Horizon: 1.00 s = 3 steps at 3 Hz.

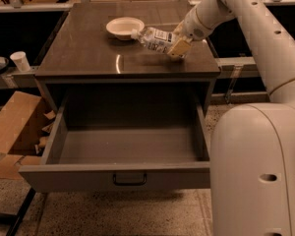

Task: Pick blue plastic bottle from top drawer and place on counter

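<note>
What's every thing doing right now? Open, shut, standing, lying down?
top drawer: pulled open, nothing visible inside.
blue plastic bottle: lying sideways, cap on, being let go over the counter.
claw: at the counter's back right, opening around the bottle.
white bowl: upright on the counter.
paper cup: upright, off to the left.

Tan jaws over dark counter, white-labelled bottle
</note>
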Each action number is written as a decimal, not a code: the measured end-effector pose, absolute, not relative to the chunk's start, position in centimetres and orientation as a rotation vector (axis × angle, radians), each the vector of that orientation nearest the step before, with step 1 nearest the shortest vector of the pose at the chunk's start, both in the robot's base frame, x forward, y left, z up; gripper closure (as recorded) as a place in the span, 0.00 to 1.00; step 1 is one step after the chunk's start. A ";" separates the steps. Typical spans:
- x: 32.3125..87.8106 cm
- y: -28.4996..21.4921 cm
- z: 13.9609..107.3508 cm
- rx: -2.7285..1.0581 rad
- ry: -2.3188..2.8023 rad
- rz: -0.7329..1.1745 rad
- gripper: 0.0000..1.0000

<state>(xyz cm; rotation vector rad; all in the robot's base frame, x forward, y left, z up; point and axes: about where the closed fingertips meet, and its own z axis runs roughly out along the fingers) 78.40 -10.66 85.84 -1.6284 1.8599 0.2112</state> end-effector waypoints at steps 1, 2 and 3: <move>78.8 -10.5 85.5 -1.637 1.867 0.206 0.04; 78.8 -10.5 85.5 -1.638 1.867 0.205 0.00; 78.5 -10.4 86.1 -1.648 1.827 0.200 0.00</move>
